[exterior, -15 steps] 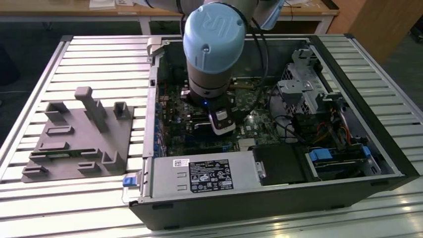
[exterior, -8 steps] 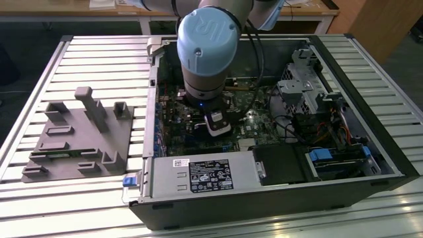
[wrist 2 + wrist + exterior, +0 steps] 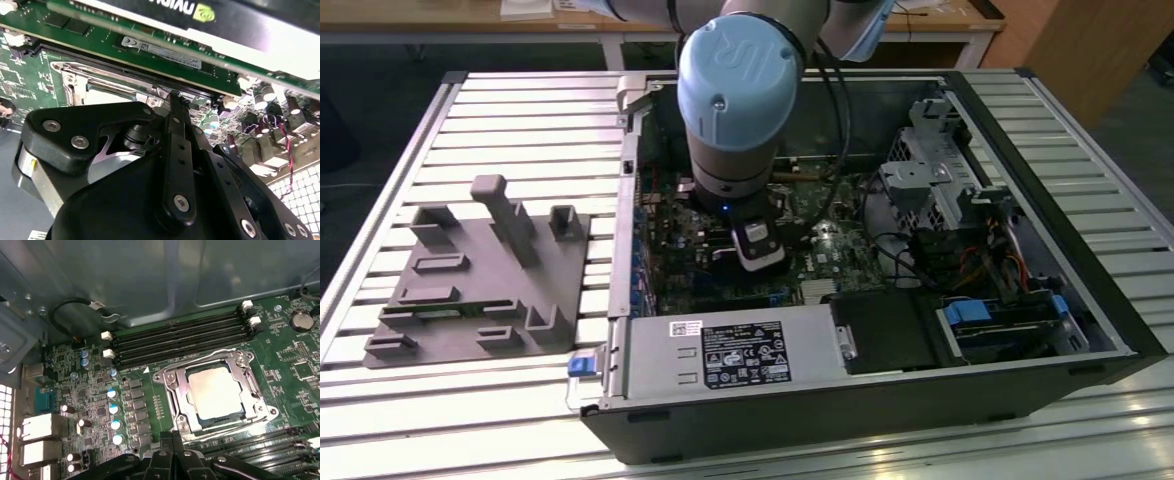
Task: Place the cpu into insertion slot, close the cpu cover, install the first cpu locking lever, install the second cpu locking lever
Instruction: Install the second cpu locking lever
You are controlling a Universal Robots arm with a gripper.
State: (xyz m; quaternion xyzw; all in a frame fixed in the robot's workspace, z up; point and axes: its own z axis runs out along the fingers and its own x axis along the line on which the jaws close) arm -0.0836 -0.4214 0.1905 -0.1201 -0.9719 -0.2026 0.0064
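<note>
With the gripper (image 3: 172, 440) pressed shut and empty just beside the cpu cover (image 3: 172, 390), a misaimed push could scrape the seated cpu (image 3: 216, 391).

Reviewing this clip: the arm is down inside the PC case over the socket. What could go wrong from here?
1. The gripper sits right at the edge of the cpu cover, with memory slots close by; a small drift could scrape the cover or the board.
2. The cpu lies under the cover; pressing unevenly might shift it.
3. In the exterior view the arm hides the socket.
</note>
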